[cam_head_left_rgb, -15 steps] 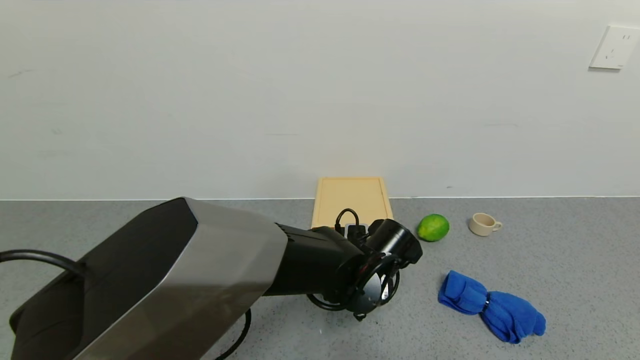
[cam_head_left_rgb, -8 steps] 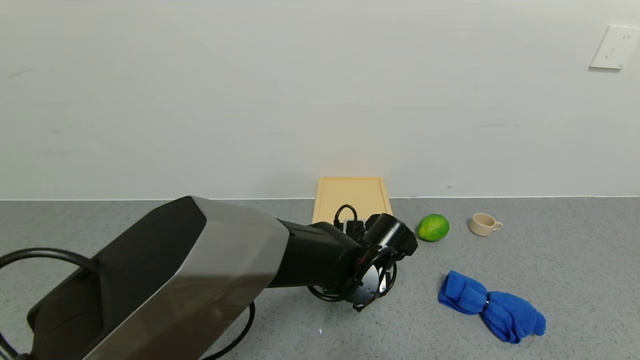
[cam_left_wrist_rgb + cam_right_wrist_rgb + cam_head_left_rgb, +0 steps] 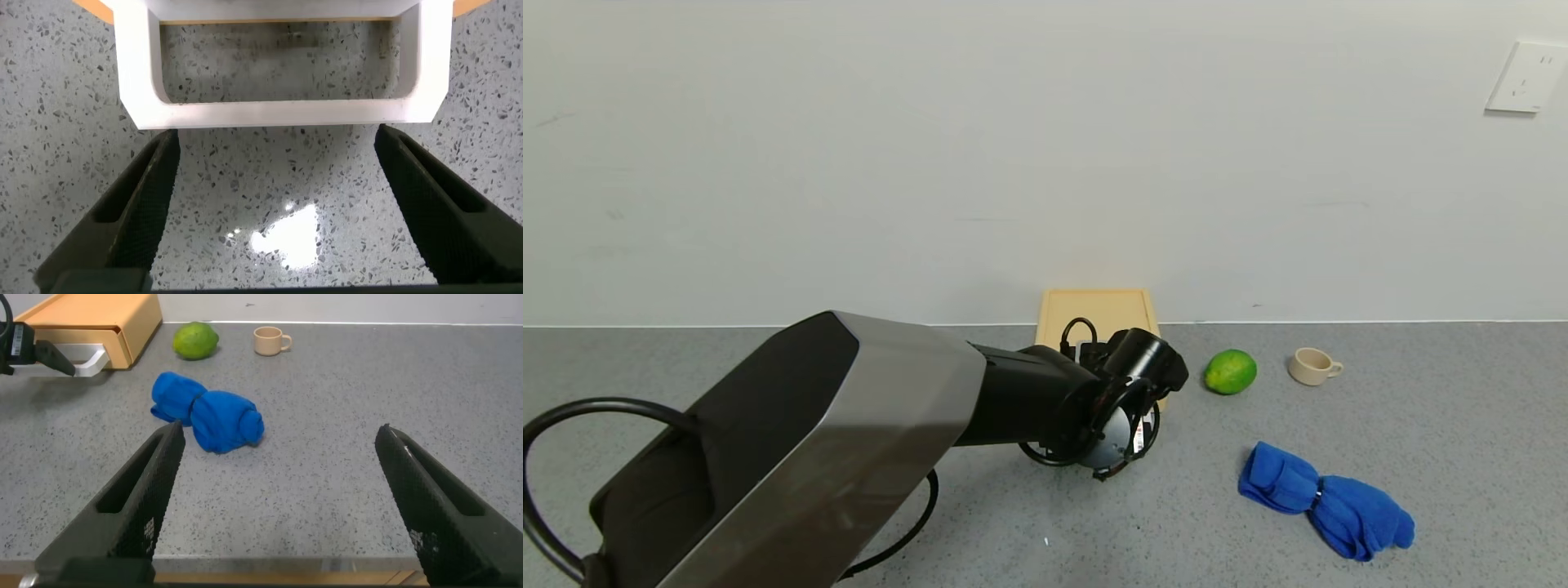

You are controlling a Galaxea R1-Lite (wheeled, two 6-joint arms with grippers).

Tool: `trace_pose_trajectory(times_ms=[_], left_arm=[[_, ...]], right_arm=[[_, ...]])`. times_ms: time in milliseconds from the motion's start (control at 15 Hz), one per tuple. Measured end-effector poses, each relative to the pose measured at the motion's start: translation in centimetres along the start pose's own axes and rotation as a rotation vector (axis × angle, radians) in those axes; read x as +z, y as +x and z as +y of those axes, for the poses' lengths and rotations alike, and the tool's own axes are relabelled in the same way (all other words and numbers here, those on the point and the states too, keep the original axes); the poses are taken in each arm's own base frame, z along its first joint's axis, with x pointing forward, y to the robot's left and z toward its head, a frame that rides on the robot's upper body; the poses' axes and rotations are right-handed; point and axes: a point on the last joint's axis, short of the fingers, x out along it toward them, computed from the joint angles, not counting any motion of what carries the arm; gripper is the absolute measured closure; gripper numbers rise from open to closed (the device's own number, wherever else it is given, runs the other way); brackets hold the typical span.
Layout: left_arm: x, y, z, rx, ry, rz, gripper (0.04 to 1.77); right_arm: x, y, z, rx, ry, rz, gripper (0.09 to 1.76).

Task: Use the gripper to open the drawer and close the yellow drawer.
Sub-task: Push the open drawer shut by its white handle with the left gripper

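The grey speckled counter (image 3: 1421,408) carried everything, and the big silver-and-black left arm (image 3: 849,425) reached across it toward the flat yellow box (image 3: 1094,314) against the wall. The left hand (image 3: 278,196) was spread wide, fingers (image 3: 139,204) well apart, holding nothing, tips just short of the drawer's white loop handle (image 3: 278,110). The left wrist view showed that gap and the handle; from the head the arm hid the drawer front. The right hand (image 3: 278,498) hung open over the counter, well away, gripping nothing. Its camera alone caught the drawer (image 3: 86,339) from the side, pushed in, handle sticking out. Right of the box sat a blue cloth (image 3: 1323,500), a lime (image 3: 1230,371) and a small cup (image 3: 1312,366).
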Motion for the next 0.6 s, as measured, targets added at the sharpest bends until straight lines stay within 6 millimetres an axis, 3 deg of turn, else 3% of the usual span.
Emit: trace_pose_trajectory(times_ms=[600], left_arm=[[0.80, 1.06, 0.19, 0.004, -0.002, -0.017, 0.09]], right_arm=[[0.00, 0.00, 0.00, 0.000, 0.000, 0.000, 0.14]])
